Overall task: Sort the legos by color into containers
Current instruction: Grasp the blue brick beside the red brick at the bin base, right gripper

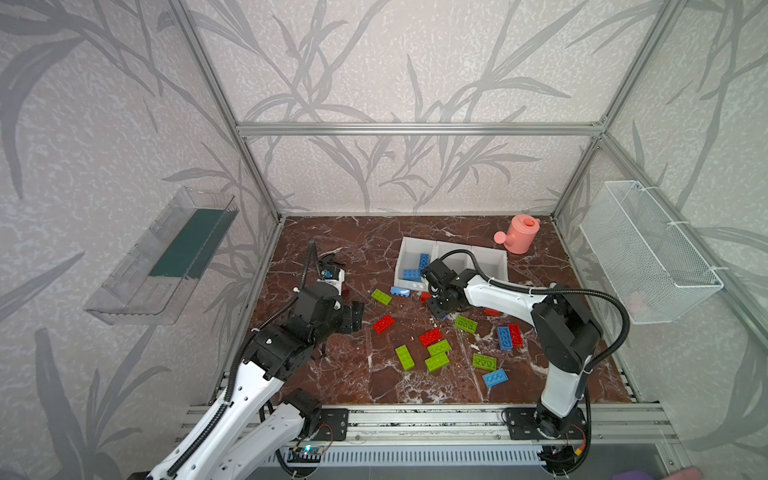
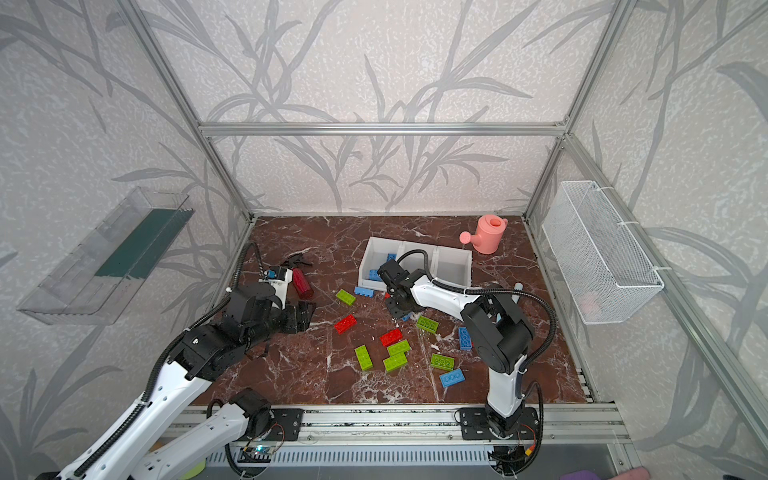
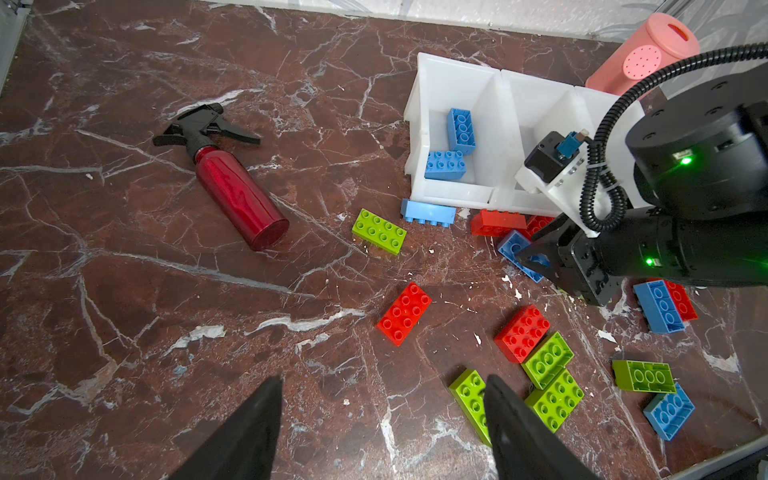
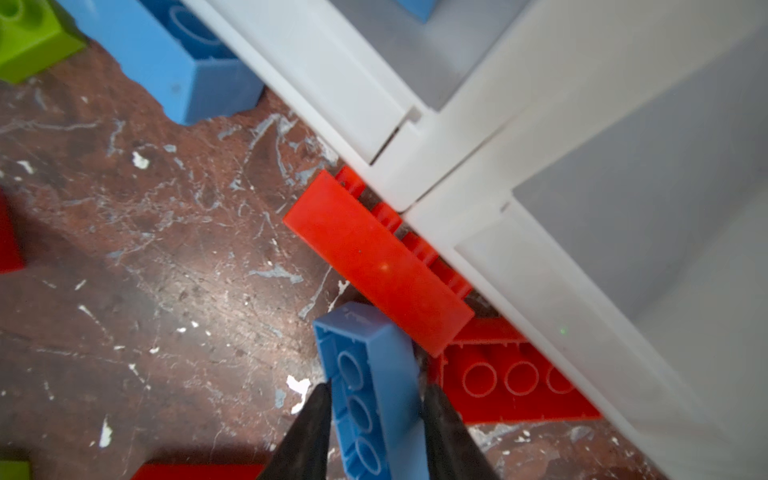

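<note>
Right claw (image 4: 376, 395), narrow, straddles blue lego (image 4: 365, 345), long axis along the fingers (image 4: 307, 432). In a top view, blue-stocked container (image 1: 409, 251) lies near the middle. Left claw (image 3: 382, 380) wide, empty.

Glossy plastic legos (image 3: 405, 312) lie on a scuffed marble-look table (image 3: 124, 291) beside matt white plastic containers (image 3: 453, 192).

— What sort of place is this?
— Probably a lab, a robot test cell: aluminium frame (image 1: 415, 129) across the middle, leaf-print panels (image 1: 415, 62) for walls, left arm (image 1: 245, 395) and right arm (image 1: 561, 386) bolted to a slotted rail (image 1: 415, 419) along the bottom.
— Not a home?
— Hardly; the marble-look table (image 1: 353, 374) is boxed in, wire basket (image 1: 648, 257) tied at right.
</note>
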